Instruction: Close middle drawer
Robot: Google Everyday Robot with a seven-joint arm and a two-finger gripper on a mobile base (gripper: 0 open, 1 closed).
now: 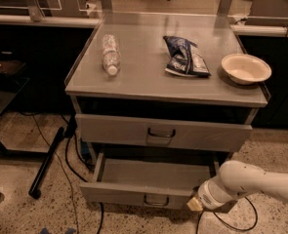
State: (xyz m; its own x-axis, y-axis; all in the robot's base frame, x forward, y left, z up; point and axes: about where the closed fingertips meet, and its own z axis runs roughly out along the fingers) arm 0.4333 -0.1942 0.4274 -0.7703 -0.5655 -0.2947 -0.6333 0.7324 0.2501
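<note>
— Where is the middle drawer?
— Pulled out, low under the taller drawer, tray bare.
— And the gripper?
— At its right front corner; clenched or released, I cannot tell. Pushing off-centre there may skew the drawer and jam it.

Dim speckled floor, perhaps terrazzo
</note>
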